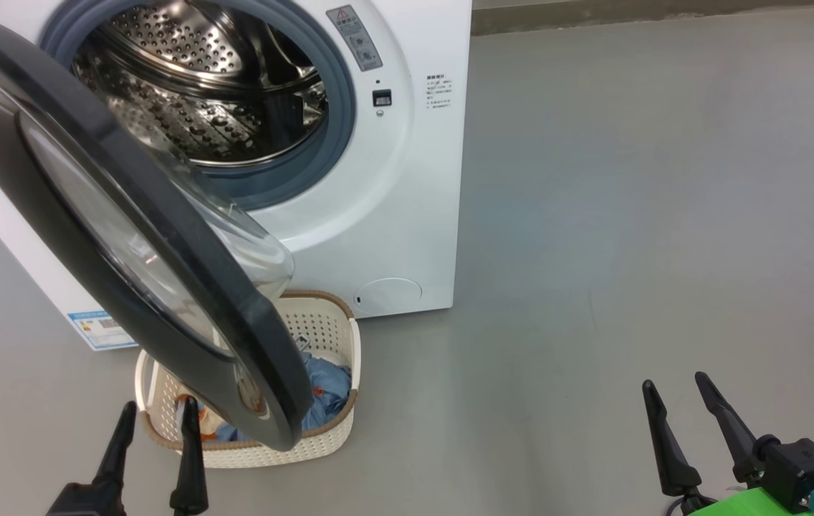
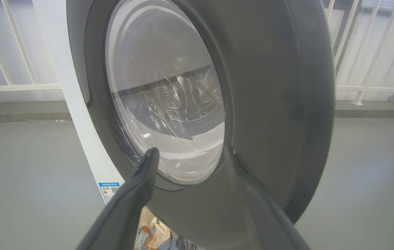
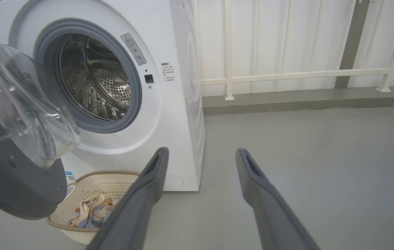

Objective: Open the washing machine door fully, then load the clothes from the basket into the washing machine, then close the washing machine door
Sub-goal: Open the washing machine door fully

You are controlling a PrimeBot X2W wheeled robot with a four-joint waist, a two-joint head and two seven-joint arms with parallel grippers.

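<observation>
Currently left end effector (image 1: 160,403), right end effector (image 1: 673,380) both spread wide, empty; left near washing machine door (image 1: 185,244).

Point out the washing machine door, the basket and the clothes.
washing machine door (image 1: 156,208), head view, on its black rim.
basket (image 1: 328,438), head view, on the cream side wall.
clothes (image 1: 328,387), head view, on the light blue garment.
</observation>
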